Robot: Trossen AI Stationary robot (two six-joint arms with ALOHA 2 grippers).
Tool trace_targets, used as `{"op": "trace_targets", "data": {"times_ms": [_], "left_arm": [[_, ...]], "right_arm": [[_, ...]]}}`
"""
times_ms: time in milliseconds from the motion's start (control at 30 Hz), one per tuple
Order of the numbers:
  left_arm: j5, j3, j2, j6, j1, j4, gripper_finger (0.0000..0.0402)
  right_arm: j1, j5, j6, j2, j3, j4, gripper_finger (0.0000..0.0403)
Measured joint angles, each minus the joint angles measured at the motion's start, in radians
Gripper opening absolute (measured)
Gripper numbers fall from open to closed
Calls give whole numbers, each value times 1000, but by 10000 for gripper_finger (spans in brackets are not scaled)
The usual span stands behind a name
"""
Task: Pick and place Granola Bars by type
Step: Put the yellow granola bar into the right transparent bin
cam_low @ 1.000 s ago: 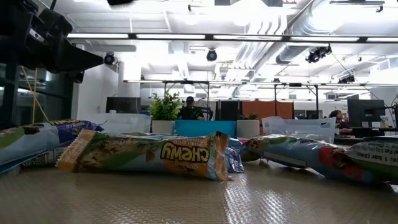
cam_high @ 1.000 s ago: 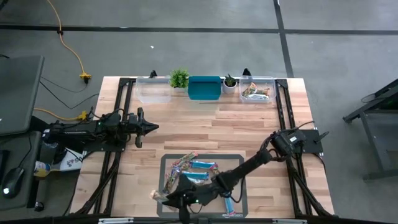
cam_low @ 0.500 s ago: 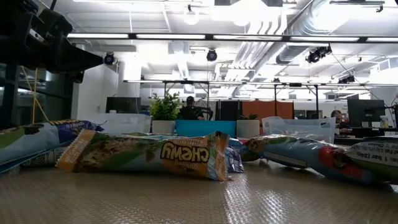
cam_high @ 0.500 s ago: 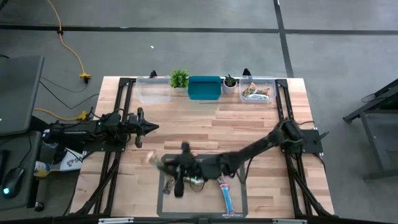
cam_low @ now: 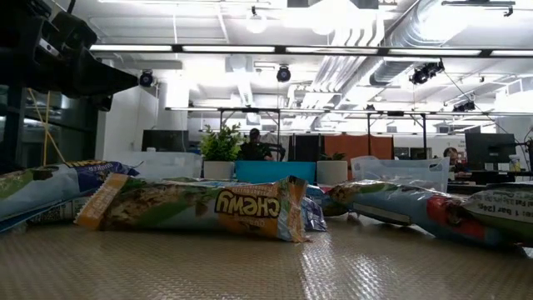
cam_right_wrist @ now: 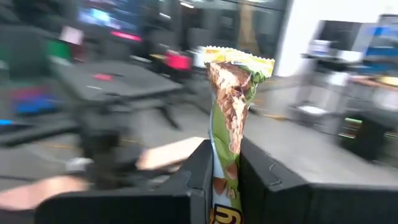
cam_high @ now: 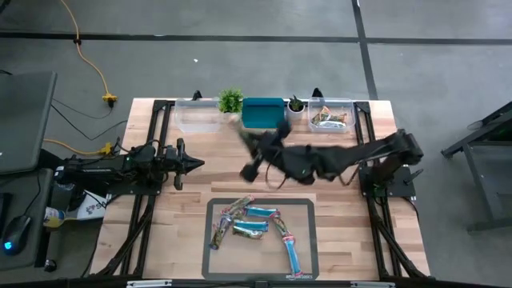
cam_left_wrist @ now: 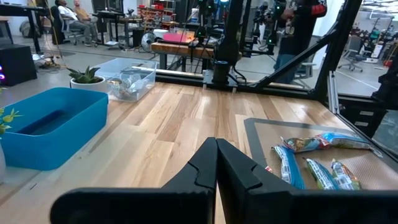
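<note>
Several granola bars [cam_high: 250,226], light blue and multicoloured, lie flat on the grey mat [cam_high: 308,210] near the table's near edge. In the low view a green-and-orange one [cam_low: 196,208] lies nearest. My right gripper [cam_right_wrist: 225,155] is shut on a green-and-brown bar. It is blurred in the high view [cam_high: 250,148], in the air between the mat and the blue bin [cam_high: 262,113]. More bars lie in the clear right bin [cam_high: 331,118]. My left gripper [cam_left_wrist: 216,163] is shut and waits at the table's left [cam_high: 194,164]. My right gripper pinches the green-and-brown bar by its lower part [cam_right_wrist: 222,163] between the two fingers. The bar runs along the fingers, and its crimped free end [cam_right_wrist: 239,61] sticks out well beyond them. It is lifted clear of the table.
Along the far edge stand a clear left bin [cam_high: 198,115], a leafy potted plant [cam_high: 230,102], the blue bin, a small potted plant [cam_high: 296,105] and the clear right bin. Bare wood lies between the mat and the bins. A person sits in the room beyond.
My right gripper has risen from the mat's near left corner with the green-and-brown bar. It has swung fast toward the far edge and now hangs over the wood short of the blue bin. The other bars on the mat lie uncovered.
</note>
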Motion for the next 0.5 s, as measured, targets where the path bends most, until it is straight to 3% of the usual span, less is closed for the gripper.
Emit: {"op": "trace_targets", "data": {"times_ms": [200,500], "left_arm": [[0,0,0,0,0,0,1],[0,0,0,0,0,0,1]], "right_arm": [[-79,170,2,-96,0,-250,46],[-247,172,116,-167,0,-667,38]]}}
